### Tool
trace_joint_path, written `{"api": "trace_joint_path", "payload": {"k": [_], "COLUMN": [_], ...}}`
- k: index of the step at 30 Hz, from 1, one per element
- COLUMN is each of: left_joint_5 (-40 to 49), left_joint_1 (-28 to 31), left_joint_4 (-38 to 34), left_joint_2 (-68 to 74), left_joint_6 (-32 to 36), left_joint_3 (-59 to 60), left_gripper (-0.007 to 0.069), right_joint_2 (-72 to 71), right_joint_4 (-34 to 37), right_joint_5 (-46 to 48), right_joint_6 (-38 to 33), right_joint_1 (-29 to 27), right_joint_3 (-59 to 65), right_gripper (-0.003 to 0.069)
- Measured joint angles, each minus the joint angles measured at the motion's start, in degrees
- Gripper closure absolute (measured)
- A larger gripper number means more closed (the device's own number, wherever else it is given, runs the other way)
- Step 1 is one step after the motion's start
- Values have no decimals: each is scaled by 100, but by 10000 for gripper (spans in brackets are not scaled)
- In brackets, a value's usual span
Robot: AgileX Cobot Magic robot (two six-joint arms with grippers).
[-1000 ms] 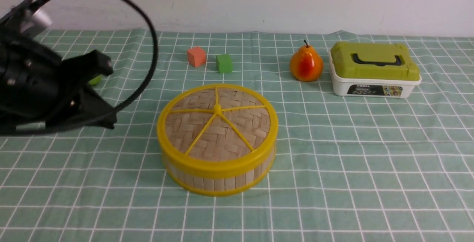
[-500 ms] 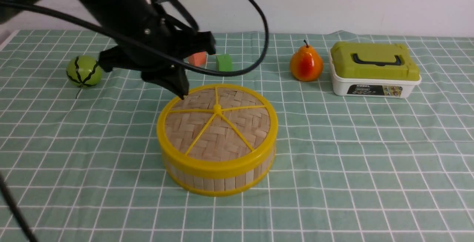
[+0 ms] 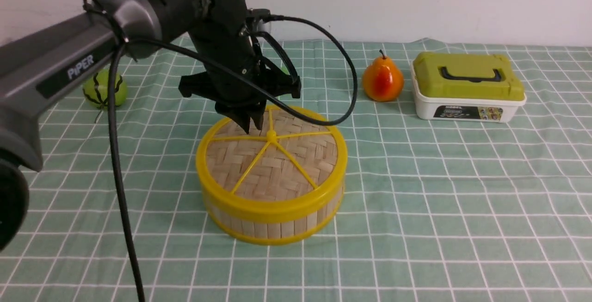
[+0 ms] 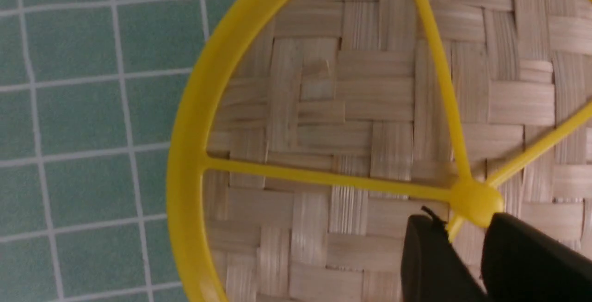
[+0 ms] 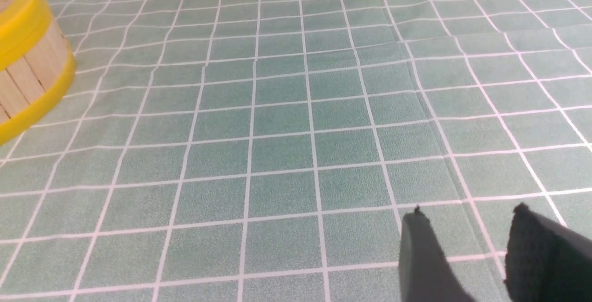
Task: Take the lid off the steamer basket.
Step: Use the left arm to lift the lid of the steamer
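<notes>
While the lid point(image 3: 273, 163) still sits fully on the steamer basket point(image 3: 273, 221) at the centre of the surface point(image 3: 439, 191), the left gripper point(image 3: 250, 127), narrowly parted and holding nothing, stands at ten o'clock of the hub point(image 3: 271, 135), so grasping and lifting remain.

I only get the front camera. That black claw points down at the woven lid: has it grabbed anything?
Observer: Not visibly. The left wrist camera shows the left gripper with its fingers apart and the yellow hub of the lid just beyond the gap.
Operator: Is there a second arm? I see none.
Observer: Yes. Its own camera shows the right gripper open, holding nothing, above bare checked cloth.
Operator: Close to the steamer?
Observer: No. The steamer basket is only partly in that picture, apart from the gripper.
</notes>
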Motion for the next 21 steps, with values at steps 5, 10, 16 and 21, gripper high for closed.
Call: {"api": "trace_joint_path", "payload": {"k": [5, 10, 16, 21], "left_joint_5": [-168, -213, -254, -264], "left_joint_1": [0, 0, 0, -6], "left_joint_4": [-97, -163, -208, -208], "left_joint_2": [161, 265, 401, 413], "left_joint_6": [0, 26, 301, 366], "left_joint_3": [0, -8, -33, -33], "left_gripper": [347, 335, 337, 337], "right_joint_2": [0, 0, 0, 0], "right_joint_4": [0, 0, 0, 0], "right_joint_5": [0, 0, 0, 0], "right_joint_6": [0, 0, 0, 0], "right_joint_1": [0, 0, 0, 0], "right_joint_3": [0, 0, 0, 0], "right_gripper": [417, 417, 417, 417]}}
